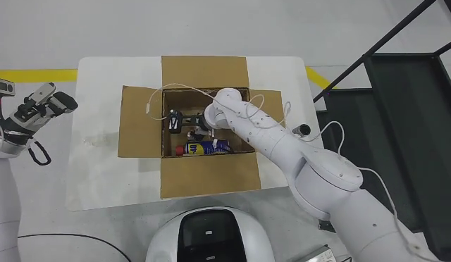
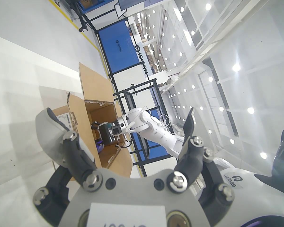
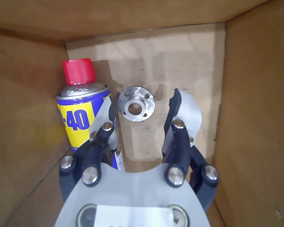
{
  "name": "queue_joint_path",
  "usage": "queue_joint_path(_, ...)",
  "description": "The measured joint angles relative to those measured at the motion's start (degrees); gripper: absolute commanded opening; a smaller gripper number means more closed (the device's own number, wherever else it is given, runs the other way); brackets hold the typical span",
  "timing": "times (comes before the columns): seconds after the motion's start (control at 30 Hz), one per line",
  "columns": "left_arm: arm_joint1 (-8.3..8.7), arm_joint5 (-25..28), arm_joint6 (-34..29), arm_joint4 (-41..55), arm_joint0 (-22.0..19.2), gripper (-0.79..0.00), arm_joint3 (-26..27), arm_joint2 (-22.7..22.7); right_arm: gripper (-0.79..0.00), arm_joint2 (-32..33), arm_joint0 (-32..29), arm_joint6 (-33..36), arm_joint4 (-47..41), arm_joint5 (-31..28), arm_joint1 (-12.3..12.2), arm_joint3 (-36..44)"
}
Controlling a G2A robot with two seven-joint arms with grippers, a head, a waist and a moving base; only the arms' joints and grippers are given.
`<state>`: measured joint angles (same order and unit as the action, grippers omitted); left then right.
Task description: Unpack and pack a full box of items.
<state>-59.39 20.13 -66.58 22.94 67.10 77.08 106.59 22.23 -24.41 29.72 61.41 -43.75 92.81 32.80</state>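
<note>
The open brown cardboard box (image 1: 141,132) sits mid-way across the white table (image 1: 99,163). The right gripper (image 3: 143,99) is down inside it, fingers spread and holding nothing. A blue-and-yellow spray can with a red cap (image 3: 78,109) lies along the box's near wall. A round silver metal flange (image 3: 135,106) rests on the box floor just beside it. The left gripper (image 2: 119,115) hangs beyond the table's left edge, spread wide and empty.

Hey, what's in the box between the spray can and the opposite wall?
A round metal flange lies flat on the box floor between the spray can and that wall; the rest is bare cardboard. The right wrist view shows it.
</note>
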Motion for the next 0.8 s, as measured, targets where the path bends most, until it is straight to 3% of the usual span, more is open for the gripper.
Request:
queue_joint_path(0.17, 0.00, 0.00, 0.00, 0.00, 0.00, 0.000, 0.00, 0.00, -0.311, -0.56, 0.44, -0.48, 0.05, -0.67, 1.63, -3.16)
queue_joint_path(0.57, 0.00, 0.00, 0.00, 0.00, 0.00, 0.000, 0.00, 0.00, -0.403, -0.89, 1.12, -2.36, 0.50, 0.01, 4.61, -9.17)
queue_joint_path(0.8, 0.00, 0.00, 0.00, 0.00, 0.00, 0.000, 0.00, 0.00, -0.391, -1.09, 1.53, -1.51, 1.04, -0.60, 5.95, -12.02)
